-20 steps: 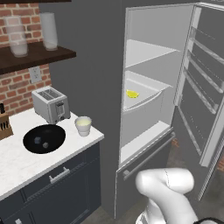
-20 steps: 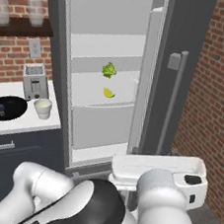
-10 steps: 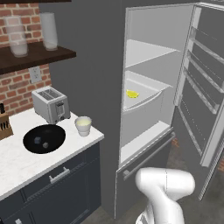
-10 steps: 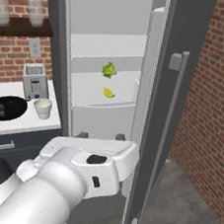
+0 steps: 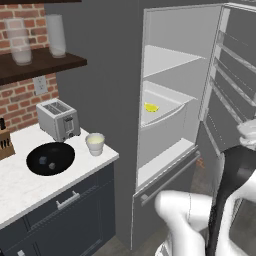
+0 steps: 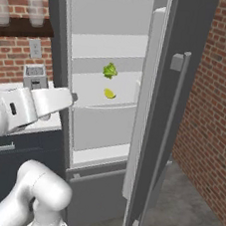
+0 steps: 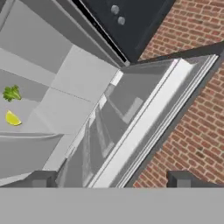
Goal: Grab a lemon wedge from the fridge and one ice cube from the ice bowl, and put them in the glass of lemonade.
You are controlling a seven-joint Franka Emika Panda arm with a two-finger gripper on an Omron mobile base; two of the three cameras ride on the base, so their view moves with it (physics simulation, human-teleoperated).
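The tall dark-grey fridge [image 6: 192,54] stands open; the tiny yellow lemon wedge [image 6: 109,93] lies mid-shelf. The wide-open, empty gripper [image 7: 109,180] should swing squarely toward it, descending gently.

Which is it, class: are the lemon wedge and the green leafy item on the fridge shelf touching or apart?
Apart. The right base view shows bare white shelf surface between the lemon wedge and the green leafy item above it.

toaster [image 5: 59,119], tall glasses [image 5: 55,34], green leafy vegetable [image 6: 109,70]

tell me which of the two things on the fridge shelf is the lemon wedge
The yellow one, the lemon wedge, lying nearer the shelf's front edge. The other, just behind it, is a leafy green thing.
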